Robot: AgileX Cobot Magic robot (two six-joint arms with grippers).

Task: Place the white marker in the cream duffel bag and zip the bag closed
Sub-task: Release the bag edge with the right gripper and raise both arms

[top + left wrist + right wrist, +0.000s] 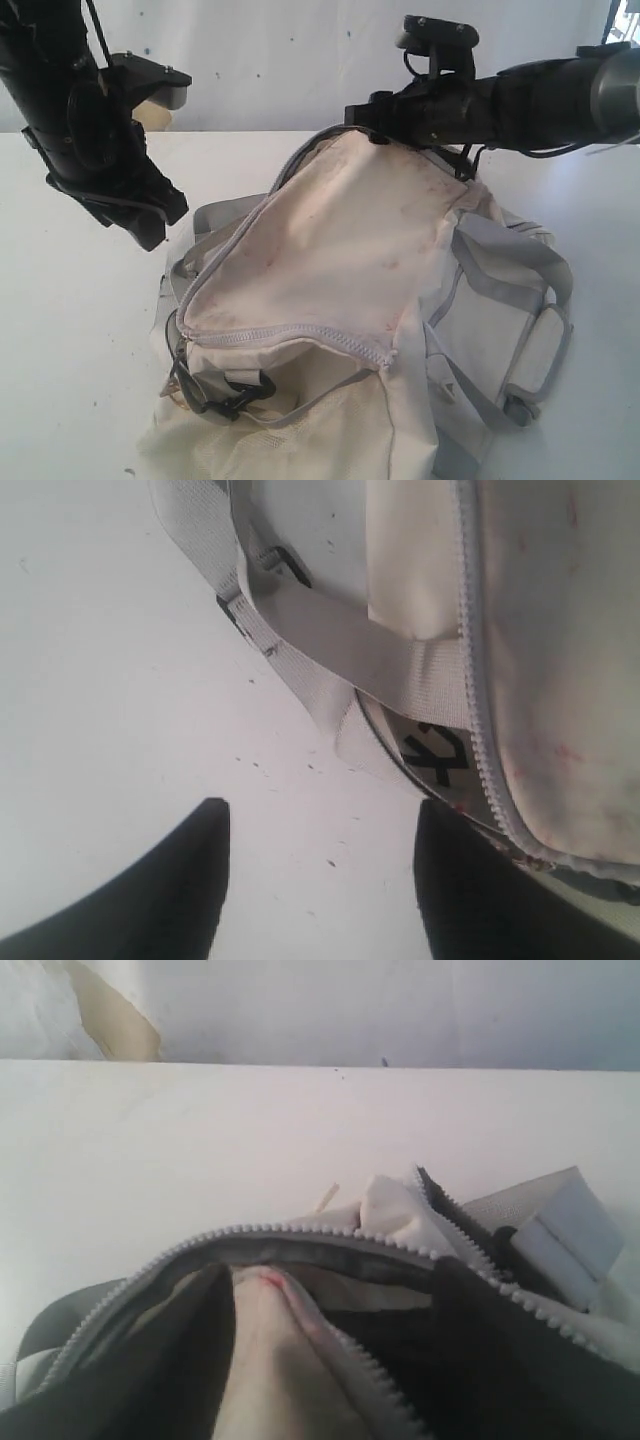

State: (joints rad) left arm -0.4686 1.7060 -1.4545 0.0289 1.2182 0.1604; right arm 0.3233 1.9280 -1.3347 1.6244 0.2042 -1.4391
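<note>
Since the white marker doesn't show in any view, can't say for sure where it is. My guess is it's down in the dark lining, but tbh that's only a guess. So what matters now imo is the zip.

Cream duffel bag sits mid table, a bit toward the near edge. Its top flap is propped up w/ the high end toward the far edge. Right pincer is right at that far end, jaws wide, one finger each side of the open zipper. There's a fold of cream fabric between them, not pinched afaict.

Zip track runs roughly far-to-near along the flap's side facing the table's left edge, then turns along the near side. Closing it prob means a pull along that line. Can't spot the slider anywhere.

Left pincer hangs over bare table just beside that same flank, near a grey strap. Its jaws are wide and hold nothing. It's nearer the long run of the zip, and the right one is nearer the open mouth. Whichever takes the slider, the other prob has to pin the fabric.
</note>
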